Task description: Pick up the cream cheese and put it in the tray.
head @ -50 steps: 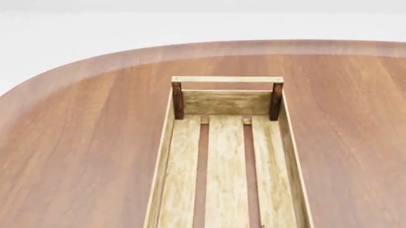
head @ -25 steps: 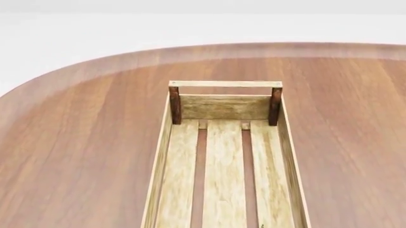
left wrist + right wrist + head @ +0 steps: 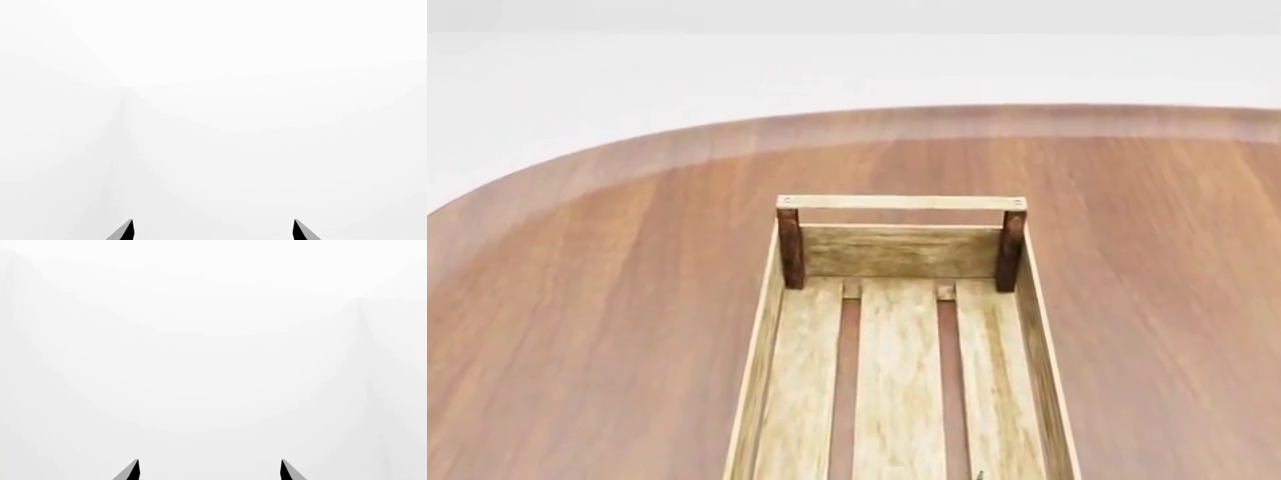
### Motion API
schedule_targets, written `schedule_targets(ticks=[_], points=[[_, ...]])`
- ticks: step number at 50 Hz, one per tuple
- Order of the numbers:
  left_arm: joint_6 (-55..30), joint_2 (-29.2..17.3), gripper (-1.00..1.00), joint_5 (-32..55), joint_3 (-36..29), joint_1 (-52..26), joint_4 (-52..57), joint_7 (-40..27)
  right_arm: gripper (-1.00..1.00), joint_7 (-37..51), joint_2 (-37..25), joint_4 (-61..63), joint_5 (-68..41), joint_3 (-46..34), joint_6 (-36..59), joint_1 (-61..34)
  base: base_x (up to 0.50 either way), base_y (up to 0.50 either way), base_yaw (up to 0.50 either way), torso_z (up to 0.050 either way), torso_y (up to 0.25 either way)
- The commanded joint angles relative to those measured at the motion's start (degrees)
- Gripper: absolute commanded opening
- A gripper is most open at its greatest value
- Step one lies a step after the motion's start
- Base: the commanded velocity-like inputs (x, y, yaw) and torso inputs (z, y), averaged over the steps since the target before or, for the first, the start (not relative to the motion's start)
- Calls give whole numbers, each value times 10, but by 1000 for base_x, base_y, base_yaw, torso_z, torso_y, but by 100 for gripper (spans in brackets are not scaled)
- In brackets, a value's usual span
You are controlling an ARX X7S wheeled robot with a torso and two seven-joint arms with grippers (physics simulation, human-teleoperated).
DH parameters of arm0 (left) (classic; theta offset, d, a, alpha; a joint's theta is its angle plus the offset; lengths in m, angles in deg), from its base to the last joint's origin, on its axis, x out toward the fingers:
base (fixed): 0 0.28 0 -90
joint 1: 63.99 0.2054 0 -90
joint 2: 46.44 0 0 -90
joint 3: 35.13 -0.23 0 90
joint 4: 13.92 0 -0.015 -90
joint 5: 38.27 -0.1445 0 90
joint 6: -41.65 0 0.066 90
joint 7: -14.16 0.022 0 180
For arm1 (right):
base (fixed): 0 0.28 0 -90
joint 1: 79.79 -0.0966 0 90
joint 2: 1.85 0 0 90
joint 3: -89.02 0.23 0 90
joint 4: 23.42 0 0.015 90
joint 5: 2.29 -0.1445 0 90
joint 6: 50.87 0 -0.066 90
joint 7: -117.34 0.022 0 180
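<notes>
You're sitting at the very start: the tray on the table is showing nothing inside, the cream cheese isn't appearing in any view, and left gripper and right gripper are both spread wide, gripping nothing, facing blank white.

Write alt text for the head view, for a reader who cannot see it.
A long light-wood slatted tray with dark brown corner posts at its far end sits on a rounded reddish-brown wooden table, running out of the picture's lower edge. The part of the tray in view holds nothing, and no cream cheese or arm is in view.
</notes>
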Motion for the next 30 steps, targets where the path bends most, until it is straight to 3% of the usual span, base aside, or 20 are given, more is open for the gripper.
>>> schedule_targets(ticks=[1, 13, 30], points=[[-1, -2, 100, -1, -3, -1, 0, -3, 100, 3, -2, -1, 0, -3, 3, -2, 188, 0, 0, 0, 0], [-6, -4, 100, 1, -6, -2, 3, -4, 100, 8, -6, -6, -5, -7, -13, -3, 181, 0, 0, 0, 0], [-11, -5, 100, 11, -17, -11, -5, 0, 100, 53, 10, -13, 42, 14, -24, 0, 0, 0, 0, 0, 0]])
